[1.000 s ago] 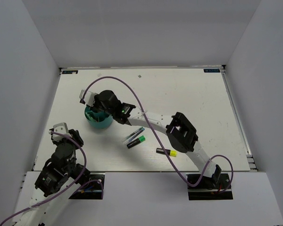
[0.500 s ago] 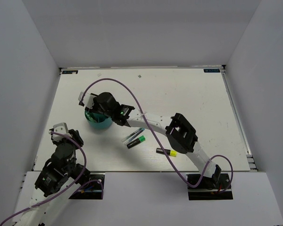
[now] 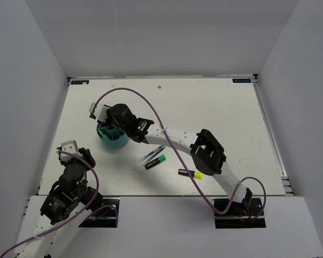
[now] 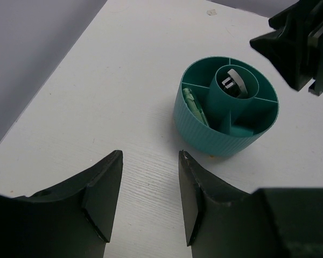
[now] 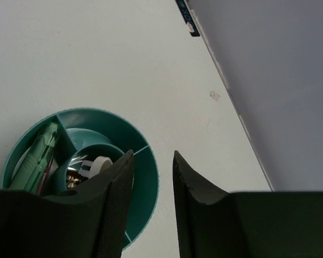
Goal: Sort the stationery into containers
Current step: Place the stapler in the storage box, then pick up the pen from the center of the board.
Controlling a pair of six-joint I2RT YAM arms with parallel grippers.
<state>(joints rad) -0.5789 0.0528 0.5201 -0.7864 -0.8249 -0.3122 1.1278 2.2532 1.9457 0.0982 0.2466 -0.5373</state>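
The round teal organiser (image 3: 113, 141) stands at the left of the table. My right gripper (image 3: 105, 127) hovers over it, open and empty; in the right wrist view (image 5: 152, 157) its jaws straddle the organiser's rim (image 5: 148, 164). A mint-green piece (image 4: 194, 107) lies in a side compartment and a white-grey piece (image 4: 232, 82) in the centre tube. My left gripper (image 4: 150, 156) is open and empty, high over the table short of the organiser (image 4: 226, 131). A slim pen (image 3: 152, 153), a green-black highlighter (image 3: 156, 162) and a yellow-black highlighter (image 3: 189, 173) lie on the table to the right.
White walls enclose the table on the left, back and right. The right arm (image 3: 175, 137) stretches across the middle, above the pens. A small scrap (image 3: 159, 86) lies near the back edge.
My right gripper has shifted slightly over the organiser, staying open. The left arm and the items on the table have not moved.
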